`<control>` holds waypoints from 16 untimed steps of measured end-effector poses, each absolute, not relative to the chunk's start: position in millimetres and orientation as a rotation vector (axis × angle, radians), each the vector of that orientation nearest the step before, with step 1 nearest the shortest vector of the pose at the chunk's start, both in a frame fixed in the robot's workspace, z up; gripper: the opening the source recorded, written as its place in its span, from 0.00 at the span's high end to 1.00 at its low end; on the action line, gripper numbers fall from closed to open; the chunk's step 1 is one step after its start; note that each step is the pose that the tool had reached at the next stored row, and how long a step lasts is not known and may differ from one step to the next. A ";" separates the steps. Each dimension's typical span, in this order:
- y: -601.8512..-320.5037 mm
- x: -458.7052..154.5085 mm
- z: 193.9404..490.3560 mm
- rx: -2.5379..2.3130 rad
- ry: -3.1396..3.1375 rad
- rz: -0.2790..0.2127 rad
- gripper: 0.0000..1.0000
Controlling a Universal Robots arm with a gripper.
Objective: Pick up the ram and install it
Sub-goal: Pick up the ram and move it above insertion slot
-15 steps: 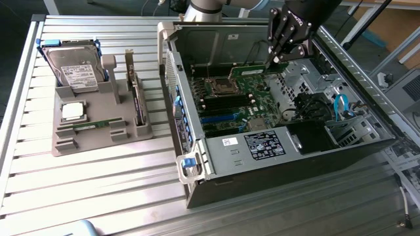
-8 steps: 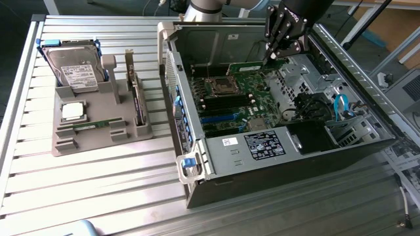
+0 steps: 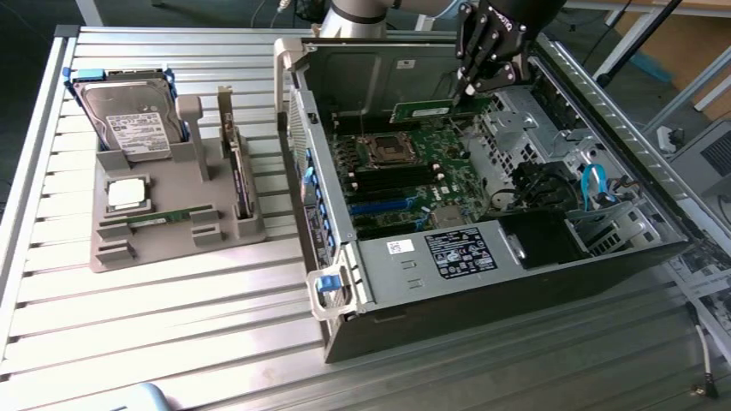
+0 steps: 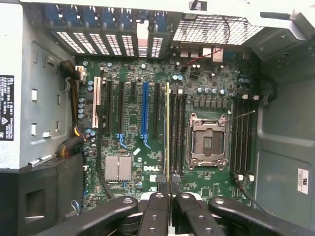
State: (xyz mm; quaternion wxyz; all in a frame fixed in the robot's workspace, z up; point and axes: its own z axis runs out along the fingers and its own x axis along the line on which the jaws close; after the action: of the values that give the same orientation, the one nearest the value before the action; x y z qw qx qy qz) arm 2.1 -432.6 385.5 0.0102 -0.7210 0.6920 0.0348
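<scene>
We saw the gripper (image 3: 470, 94), jaws pinched narrow on one end of the ram (image 3: 429, 111). The stick jutted out from between them, over the motherboard (image 3: 400, 175) inside the case (image 3: 457, 291).

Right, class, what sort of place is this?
Probably a robotics lab bench for computer assembly: an open PC case on a slatted metal table, a parts tray with a hard drive, and the hand holding a ram.

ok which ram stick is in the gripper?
The ram stick over the motherboard, pinched by the gripper; the other stick sits in the grey tray.
</scene>
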 end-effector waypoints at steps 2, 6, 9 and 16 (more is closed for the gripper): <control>-429.4 2.1 385.1 -2.250 2.160 0.109 0.88; -423.0 2.1 384.5 -2.250 2.160 0.109 0.88; -418.2 2.1 384.1 -2.250 2.160 0.109 0.88; -413.8 2.1 383.6 -2.250 2.160 0.109 0.88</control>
State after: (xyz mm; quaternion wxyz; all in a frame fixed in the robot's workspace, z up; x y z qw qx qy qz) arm 2.1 -413.8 383.6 0.0102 -0.7210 0.6920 0.0348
